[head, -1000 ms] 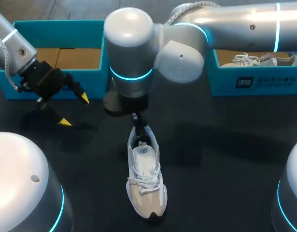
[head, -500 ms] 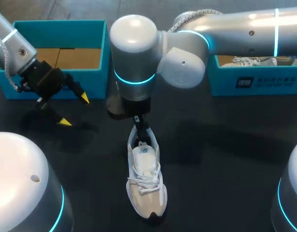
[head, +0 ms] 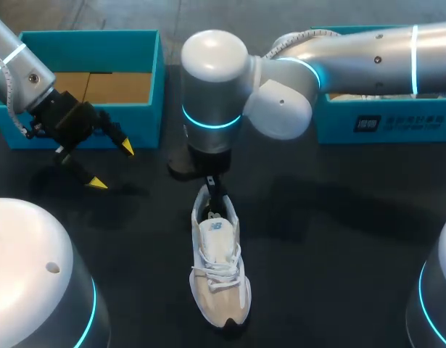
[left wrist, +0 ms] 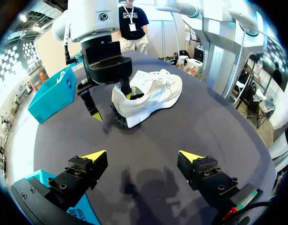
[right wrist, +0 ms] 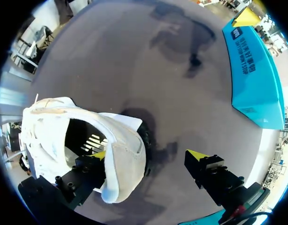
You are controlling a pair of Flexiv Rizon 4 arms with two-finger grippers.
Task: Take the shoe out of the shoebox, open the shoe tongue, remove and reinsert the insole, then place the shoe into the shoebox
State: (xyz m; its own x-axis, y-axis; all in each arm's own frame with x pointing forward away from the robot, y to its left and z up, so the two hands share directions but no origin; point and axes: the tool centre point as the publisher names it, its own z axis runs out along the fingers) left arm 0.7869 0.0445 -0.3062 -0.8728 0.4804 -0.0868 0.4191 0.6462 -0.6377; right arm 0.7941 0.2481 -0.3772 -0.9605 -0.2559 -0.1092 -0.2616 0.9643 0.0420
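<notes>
A white and beige sneaker stands upright on the black table, toe toward the near edge. My right gripper hangs at its heel, open. In the right wrist view one fingertip is inside the heel opening of the sneaker. The other fingertip stands clear outside, so the right gripper straddles the heel collar. My left gripper is open and empty, low over the table by the left shoebox. In the left wrist view the left gripper faces the sneaker.
A second teal shoebox stands at the back right, its inside mostly hidden by my right arm. The left shoebox shows a bare cardboard floor. Bare table lies to the right of the sneaker and between it and my left gripper.
My right arm's wrist has shifted a little to the right and toward the near edge, its gripper staying at the heel. The sneaker and my left arm have not moved.
</notes>
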